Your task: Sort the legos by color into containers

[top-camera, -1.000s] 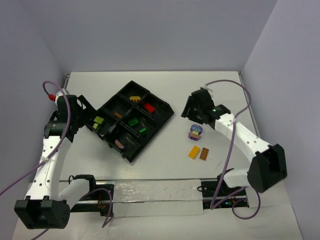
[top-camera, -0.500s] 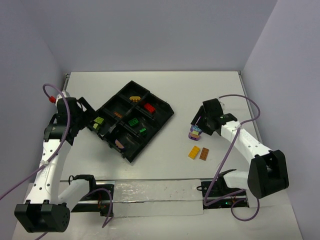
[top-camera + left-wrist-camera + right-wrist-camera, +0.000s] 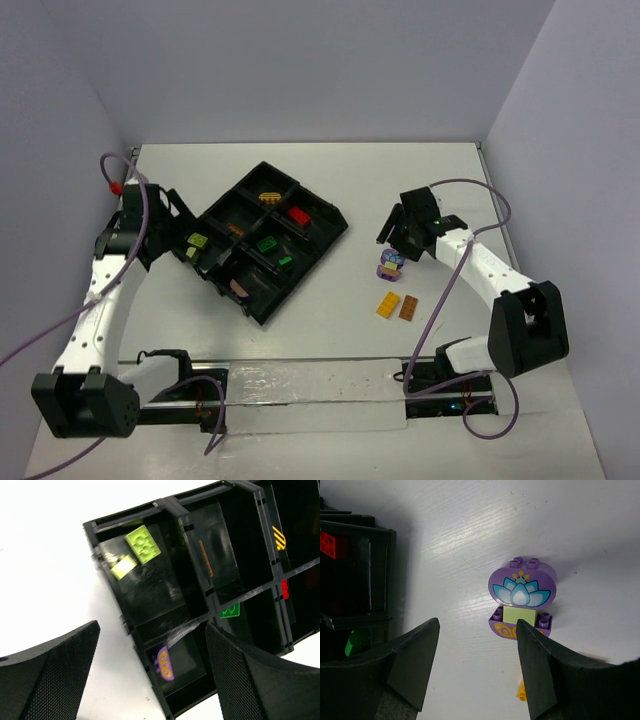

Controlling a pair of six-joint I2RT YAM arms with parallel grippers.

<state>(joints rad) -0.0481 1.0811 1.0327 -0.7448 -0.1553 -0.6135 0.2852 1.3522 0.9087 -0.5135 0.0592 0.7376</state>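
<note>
The black divided tray (image 3: 322, 208) lies diagonally on the worktop, left of centre.

Contents:
- Left-end compartment: two lime bricks (image 3: 142, 543).
- Far compartments: a striped orange-yellow piece (image 3: 268, 196) and a red brick (image 3: 298, 214), in adjoining sections.
- Near the tray's middle: a thin brown piece (image 3: 205, 558) and green bricks (image 3: 266, 243).
- Near corner: a rounded purple piece (image 3: 164, 663).

Toward the worktop's right edge stands a purple lotus piece (image 3: 522, 587). An orange-yellow brick (image 3: 387, 305) and a brown brick (image 3: 409, 307) lie side by side nearer the near edge.

The left gripper (image 3: 152, 627) is over the tray's left end, jaws wide apart and empty. The right gripper (image 3: 477, 622) is above the lotus piece, jaws apart and empty.
</note>
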